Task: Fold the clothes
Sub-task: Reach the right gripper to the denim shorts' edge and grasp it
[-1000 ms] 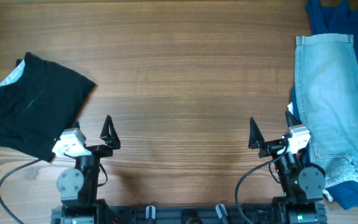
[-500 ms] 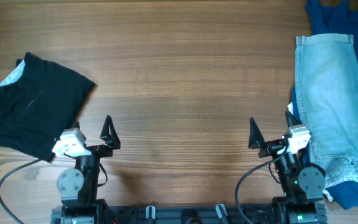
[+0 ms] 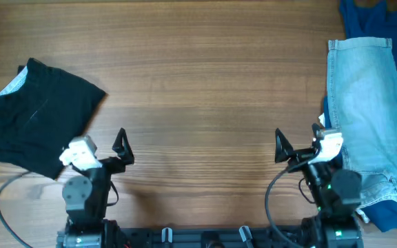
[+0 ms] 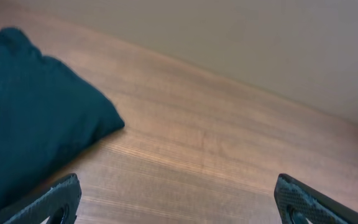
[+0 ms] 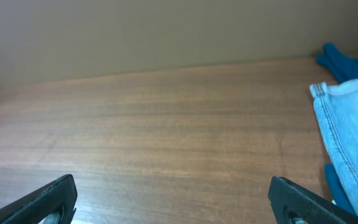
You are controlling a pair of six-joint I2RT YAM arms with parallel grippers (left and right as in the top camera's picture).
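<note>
The pale light-blue denim shorts (image 3: 371, 110) lie spread at the right edge of the wooden table, running from the far side toward the front. Their far-left corner shows in the right wrist view (image 5: 353, 137). My right gripper (image 3: 300, 148) is open and empty, low near the front edge, just left of the shorts and not touching them; it also shows in the right wrist view (image 5: 173, 190). My left gripper (image 3: 100, 148) is open and empty near the front left, and it shows in the left wrist view (image 4: 176, 193) over bare wood.
A black garment (image 3: 40, 114) with a pale inner label lies at the left, close to my left gripper, and shows in the left wrist view (image 4: 23, 112). A dark blue cloth (image 3: 364, 17) lies under and beyond the shorts, and shows in the right wrist view (image 5: 347, 59).
Both arms have dropped slightly lower. Both grippers stay open and empty. The clothes have not moved.
</note>
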